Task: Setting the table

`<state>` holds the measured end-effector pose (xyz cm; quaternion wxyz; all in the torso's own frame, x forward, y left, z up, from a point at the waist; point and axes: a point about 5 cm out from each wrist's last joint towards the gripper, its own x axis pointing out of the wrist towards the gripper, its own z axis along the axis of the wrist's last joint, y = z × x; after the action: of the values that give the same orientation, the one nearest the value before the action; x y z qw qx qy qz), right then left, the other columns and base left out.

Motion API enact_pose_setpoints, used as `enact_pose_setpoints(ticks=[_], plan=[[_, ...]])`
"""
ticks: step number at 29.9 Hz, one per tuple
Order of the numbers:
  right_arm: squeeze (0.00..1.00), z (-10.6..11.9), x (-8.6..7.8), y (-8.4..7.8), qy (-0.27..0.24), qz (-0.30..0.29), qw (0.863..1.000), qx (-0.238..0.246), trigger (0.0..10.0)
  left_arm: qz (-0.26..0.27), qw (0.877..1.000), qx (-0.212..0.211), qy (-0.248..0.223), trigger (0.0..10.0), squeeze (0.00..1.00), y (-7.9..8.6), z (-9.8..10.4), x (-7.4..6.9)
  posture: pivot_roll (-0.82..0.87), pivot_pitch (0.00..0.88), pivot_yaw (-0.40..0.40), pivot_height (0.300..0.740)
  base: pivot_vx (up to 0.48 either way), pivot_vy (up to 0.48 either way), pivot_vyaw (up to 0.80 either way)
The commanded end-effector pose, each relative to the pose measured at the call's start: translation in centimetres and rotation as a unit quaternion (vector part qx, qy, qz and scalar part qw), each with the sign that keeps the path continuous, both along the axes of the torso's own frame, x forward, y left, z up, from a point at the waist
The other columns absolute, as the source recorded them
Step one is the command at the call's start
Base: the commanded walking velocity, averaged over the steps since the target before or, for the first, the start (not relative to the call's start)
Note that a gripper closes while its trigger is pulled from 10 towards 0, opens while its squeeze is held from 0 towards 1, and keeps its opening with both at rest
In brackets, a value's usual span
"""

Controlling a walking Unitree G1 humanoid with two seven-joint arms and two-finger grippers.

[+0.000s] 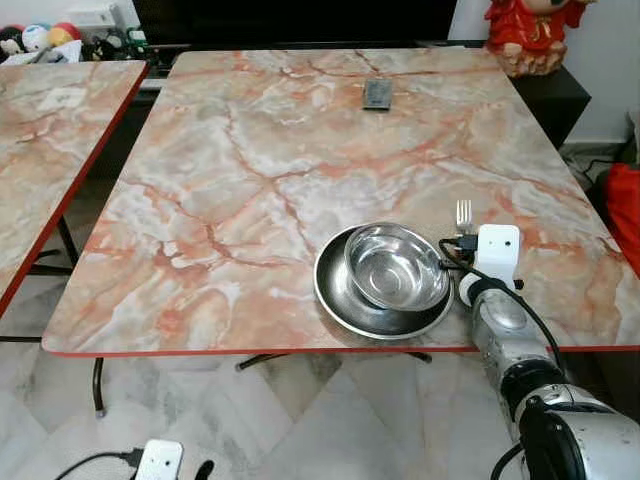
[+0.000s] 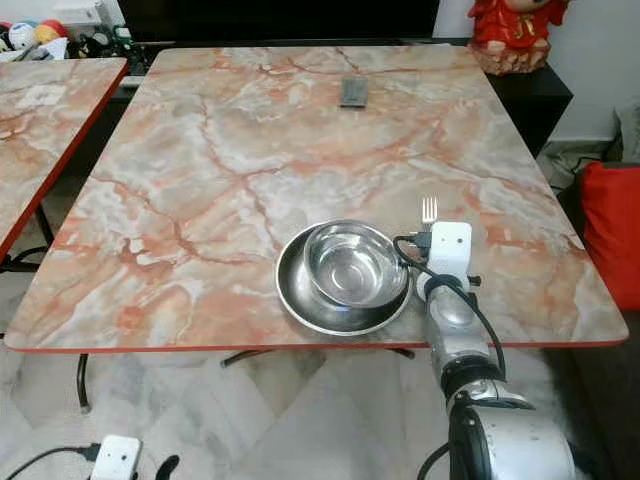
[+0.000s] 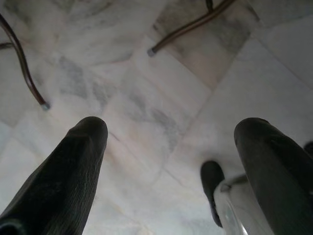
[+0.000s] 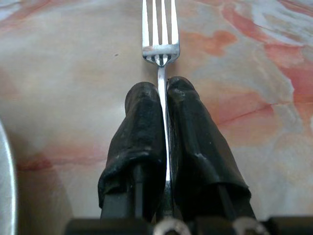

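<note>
Right hand (image 4: 164,98) clamped on fork (image 4: 160,36) handle, tines forward, over counter (image 1: 250,180) near front edge, just right of bowl (image 1: 395,265) in plate (image 1: 340,300). Fork likely light, stiff, slippery; mid-handle hold suits. Left hand (image 3: 171,142) apart, idle above floor.

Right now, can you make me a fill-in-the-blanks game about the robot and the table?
1. The right gripper is shut on a ____.
2. The steel bowl sits inside a steel ____.
3. The fork is on the plate's ____ side, by the robot's own sides.
4. The left gripper hangs open over the ____.

Missing words: fork; plate; right; floor
</note>
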<state>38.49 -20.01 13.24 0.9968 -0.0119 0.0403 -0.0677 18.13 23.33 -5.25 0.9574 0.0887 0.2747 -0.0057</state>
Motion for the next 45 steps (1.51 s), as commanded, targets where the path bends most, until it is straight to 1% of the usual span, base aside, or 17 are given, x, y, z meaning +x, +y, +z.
enact_pose_setpoints(ticks=[1,5,9,17,22,23,25,27,29,30,36,45], plan=[[0.00,-0.1,0.0,-0.1,0.002,-0.002,1.000,0.002,10.0,0.008,1.000,-0.001,0.004,10.0,0.00,0.2,-0.3,-0.8,0.14,0.239,0.028,0.740,0.000,0.000,0.00],[0.00,1.1,0.3,0.0,-0.037,0.001,0.999,0.025,10.0,0.008,1.000,0.001,-0.002,10.0,0.00,0.2,-0.2,-1.2,0.14,0.235,0.028,0.740,0.000,0.000,0.00],[0.00,1.8,0.5,0.4,-0.060,0.009,0.998,0.034,10.0,0.006,1.000,0.000,-0.004,10.0,0.00,0.0,-0.1,-1.1,0.14,0.234,0.028,0.740,0.000,0.000,0.00],[0.00,1.8,0.5,0.4,-0.060,0.005,0.998,0.034,10.0,-0.002,1.000,-0.007,-0.009,10.0,0.00,-0.6,0.1,-0.7,0.14,0.229,0.024,0.740,0.000,0.000,0.00],[0.00,1.5,0.5,0.5,-0.048,0.010,0.998,0.043,10.0,-0.005,1.000,-0.008,-0.004,10.0,0.00,-0.7,0.1,-1.1,0.14,0.227,0.024,0.740,0.000,0.000,0.00],[0.18,1.4,0.5,0.5,-0.047,0.013,0.998,0.043,10.0,-0.005,1.000,-0.008,-0.001,10.0,0.00,-0.7,0.1,-1.3,0.14,0.226,0.024,0.740,0.000,0.000,0.00],[0.18,1.4,0.5,0.6,-0.045,0.014,0.998,0.042,10.0,-0.004,1.000,-0.009,0.001,10.0,0.00,-0.6,0.0,-1.4,0.14,0.226,0.024,0.740,0.000,0.000,0.00],[0.15,1.3,0.5,0.6,-0.043,0.014,0.998,0.042,10.0,-0.004,1.000,-0.009,0.004,10.0,0.00,-0.6,0.0,-1.5,0.14,0.226,0.024,0.740,0.000,0.000,0.00],[0.15,1.3,0.5,0.6,-0.041,0.014,0.998,0.041,10.0,-0.004,1.000,-0.009,0.004,10.0,0.00,-0.6,0.0,-1.5,0.14,0.225,0.024,0.740,0.000,0.000,0.00],[0.13,1.1,0.4,0.6,-0.038,0.014,0.998,0.038,10.0,-0.004,1.000,-0.009,0.007,10.0,0.00,-0.5,-0.1,-1.5,0.14,0.223,0.024,0.740,0.000,0.000,0.00],[0.12,0.9,0.3,0.6,-0.040,0.012,0.999,0.035,10.0,-0.006,1.000,-0.010,0.012,10.0,0.00,-0.7,-0.1,-1.2,0.13,0.221,0.024,0.740,0.000,0.000,0.00],[0.07,0.9,0.1,0.8,-0.055,0.009,0.998,0.041,10.0,-0.005,1.000,-0.010,0.026,10.0,0.00,-0.6,-0.5,-1.1,0.12,0.215,0.028,0.740,0.000,0.000,0.00]])
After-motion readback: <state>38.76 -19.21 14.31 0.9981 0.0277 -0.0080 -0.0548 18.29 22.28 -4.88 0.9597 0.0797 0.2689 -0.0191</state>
